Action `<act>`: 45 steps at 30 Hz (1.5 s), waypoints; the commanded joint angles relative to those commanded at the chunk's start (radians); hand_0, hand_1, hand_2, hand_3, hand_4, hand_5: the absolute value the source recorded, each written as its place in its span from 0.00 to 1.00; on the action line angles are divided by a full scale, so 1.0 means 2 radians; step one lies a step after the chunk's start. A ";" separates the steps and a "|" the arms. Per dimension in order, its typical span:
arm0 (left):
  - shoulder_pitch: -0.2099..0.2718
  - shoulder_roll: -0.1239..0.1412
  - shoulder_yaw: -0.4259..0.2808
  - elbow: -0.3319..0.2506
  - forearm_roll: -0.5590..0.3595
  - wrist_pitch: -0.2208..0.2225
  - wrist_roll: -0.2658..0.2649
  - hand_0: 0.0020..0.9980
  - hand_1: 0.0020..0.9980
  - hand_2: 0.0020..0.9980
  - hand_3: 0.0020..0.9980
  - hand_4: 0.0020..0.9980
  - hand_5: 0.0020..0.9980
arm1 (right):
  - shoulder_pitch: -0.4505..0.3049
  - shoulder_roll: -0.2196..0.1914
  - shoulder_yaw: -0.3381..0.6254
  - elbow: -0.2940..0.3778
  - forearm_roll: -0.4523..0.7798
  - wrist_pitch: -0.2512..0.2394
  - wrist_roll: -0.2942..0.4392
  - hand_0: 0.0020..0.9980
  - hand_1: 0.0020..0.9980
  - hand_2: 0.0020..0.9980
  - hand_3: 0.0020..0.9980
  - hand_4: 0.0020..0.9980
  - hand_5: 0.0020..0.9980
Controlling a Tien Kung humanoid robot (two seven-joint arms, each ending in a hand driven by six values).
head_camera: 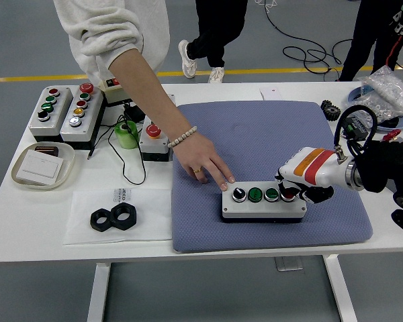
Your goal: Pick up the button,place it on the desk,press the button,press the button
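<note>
The person's hand (205, 166) steadies the button box (263, 204) on the blue pad (269, 141) so the right hand (303, 181), fingers curled together, presses its red button (288, 194).

Grey floor (27, 40), yellow line (27, 78), white table (47, 221)

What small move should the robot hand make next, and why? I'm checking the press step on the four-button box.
Probably push straight down on the red button. The right robot hand has a fingertip on or just above it, at the right end of the button box on the blue mat. A person's hand steadies the box's left end.
</note>
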 joint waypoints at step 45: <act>0.004 -0.002 0.007 0.000 0.002 -0.002 0.001 0.74 0.91 0.99 0.91 0.60 1.00 | -0.002 -0.036 0.041 -0.010 0.000 0.001 0.000 0.26 0.09 0.10 0.69 0.40 0.00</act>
